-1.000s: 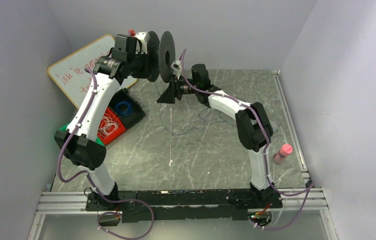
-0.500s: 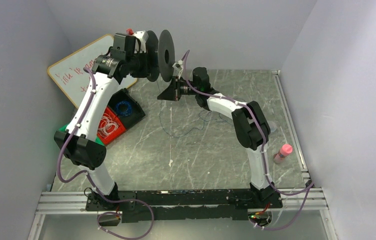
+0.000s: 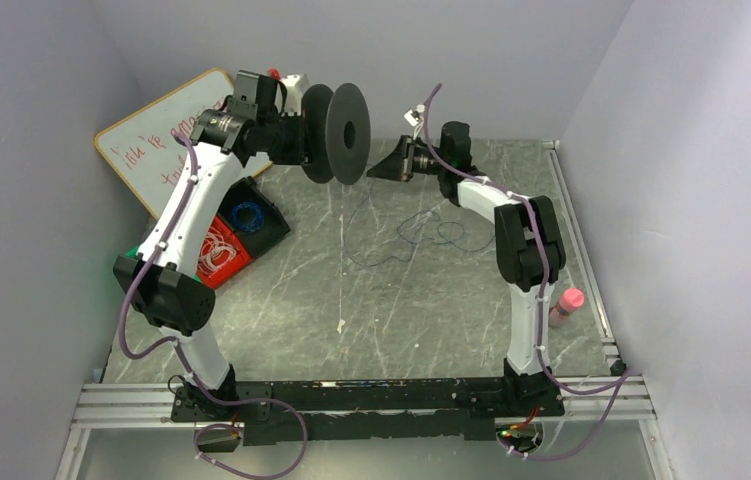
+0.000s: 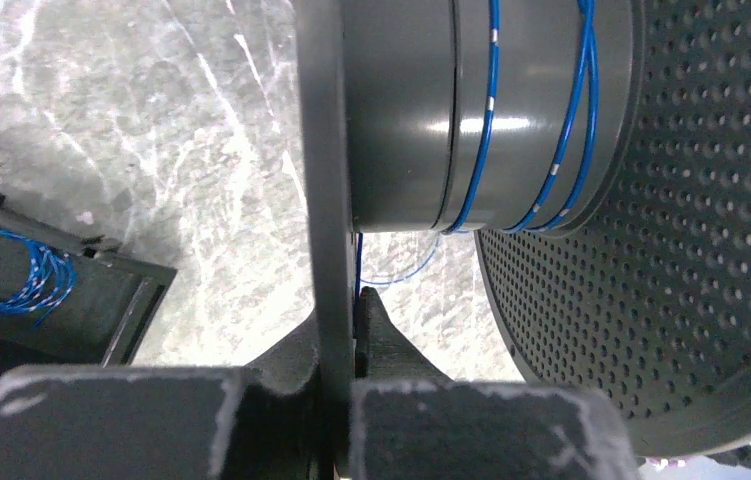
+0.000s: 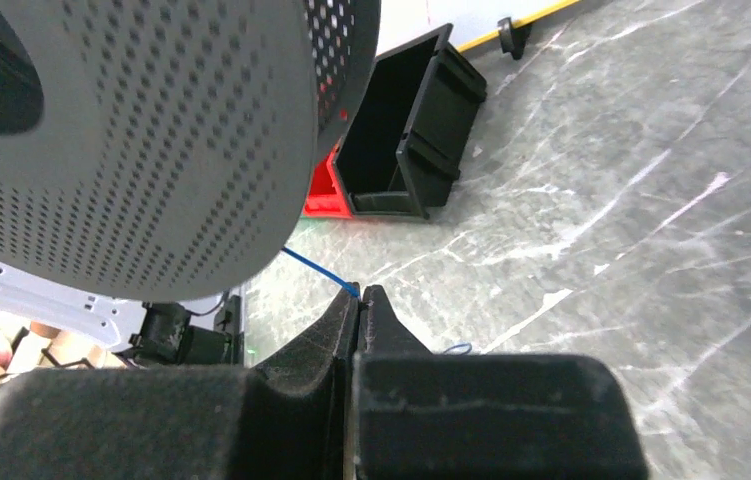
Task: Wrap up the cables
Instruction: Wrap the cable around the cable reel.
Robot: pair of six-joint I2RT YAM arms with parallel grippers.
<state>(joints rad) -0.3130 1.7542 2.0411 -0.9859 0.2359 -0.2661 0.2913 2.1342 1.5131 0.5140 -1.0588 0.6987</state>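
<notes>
A dark grey spool (image 3: 339,132) with perforated flanges hangs in the air at the back, and my left gripper (image 3: 301,142) is shut on the rim of one flange. In the left wrist view the flange edge runs between the tips of that left gripper (image 4: 337,310), and a few turns of the thin blue cable (image 4: 491,110) lie round the hub (image 4: 401,110). My right gripper (image 5: 359,292) is shut on the blue cable (image 5: 316,268) just right of the spool; the same right gripper (image 3: 373,170) shows from above. The cable's slack (image 3: 421,235) straggles on the table below.
A black bin (image 3: 273,225) holding a blue wire coil (image 3: 247,214) and a red bin (image 3: 213,272) with whitish coils stand at the left. A whiteboard (image 3: 151,140) leans behind them. A pink bottle (image 3: 566,305) stands at the right.
My right gripper has shut on the cable and pulled away to the right and back. The left arm has swung the spool slightly rightwards, turning its face more towards the camera.
</notes>
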